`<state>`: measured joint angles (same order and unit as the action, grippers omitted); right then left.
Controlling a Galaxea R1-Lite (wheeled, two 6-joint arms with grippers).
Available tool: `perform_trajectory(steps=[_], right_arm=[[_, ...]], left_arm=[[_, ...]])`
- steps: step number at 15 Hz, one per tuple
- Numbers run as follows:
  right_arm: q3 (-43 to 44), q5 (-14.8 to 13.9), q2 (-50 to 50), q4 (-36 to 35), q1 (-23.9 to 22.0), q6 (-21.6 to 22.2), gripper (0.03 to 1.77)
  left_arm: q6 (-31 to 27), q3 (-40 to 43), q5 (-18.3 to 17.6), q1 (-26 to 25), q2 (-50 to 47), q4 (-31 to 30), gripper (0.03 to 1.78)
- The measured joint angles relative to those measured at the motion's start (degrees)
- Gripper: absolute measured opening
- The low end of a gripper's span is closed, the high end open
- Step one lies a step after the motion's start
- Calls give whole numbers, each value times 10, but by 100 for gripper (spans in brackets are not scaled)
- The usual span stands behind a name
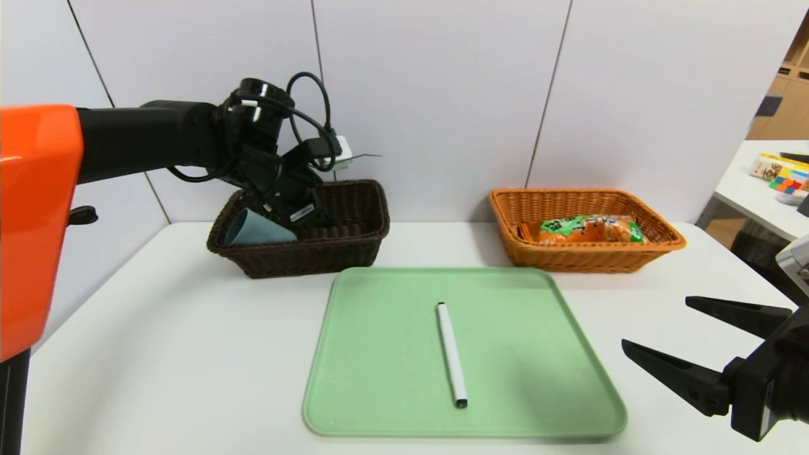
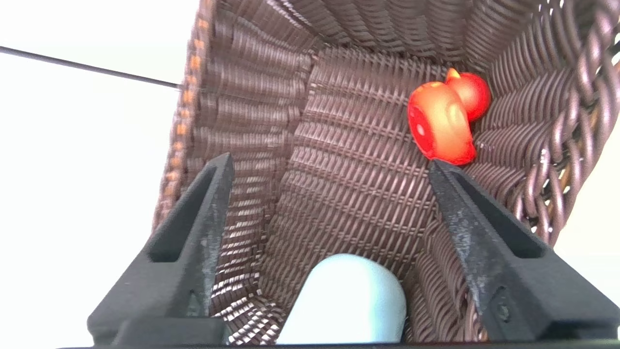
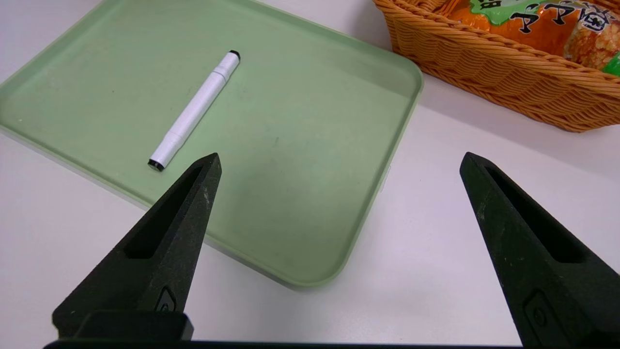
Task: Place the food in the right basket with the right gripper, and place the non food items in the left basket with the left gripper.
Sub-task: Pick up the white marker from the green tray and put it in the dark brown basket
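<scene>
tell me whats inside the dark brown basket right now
In the dark brown basket lie a light blue cup on its side and an orange-red toy. The open left gripper hangs over them, hiding part of the basket floor from the head view.

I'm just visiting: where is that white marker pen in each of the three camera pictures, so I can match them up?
Head view: the white pen lies near the middle of the green tray, cap end toward the robot.
Left wrist view: not in it; only the inside of the dark basket shows.
Right wrist view: the pen lies on the tray, beyond the right pincer.
Shared landmark: the green tray, in the head and right wrist views.
</scene>
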<state>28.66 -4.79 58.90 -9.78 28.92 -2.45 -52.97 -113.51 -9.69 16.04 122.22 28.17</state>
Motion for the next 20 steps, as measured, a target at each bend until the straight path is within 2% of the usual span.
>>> perform_trajectory(steps=[5,12,16,20], right_arm=[[0,-1,-9,0,4,-1,170],[-6,-1,-20,1,4,0,170],[-6,-2,-25,1,3,-1,170],[-5,-3,-30,7,3,-1,170]], left_arm=[[3,1,0,14,-29,5,158],[21,2,0,66,-101,15,166],[57,2,-2,98,-149,56,167],[78,4,-2,141,-201,137,168]])
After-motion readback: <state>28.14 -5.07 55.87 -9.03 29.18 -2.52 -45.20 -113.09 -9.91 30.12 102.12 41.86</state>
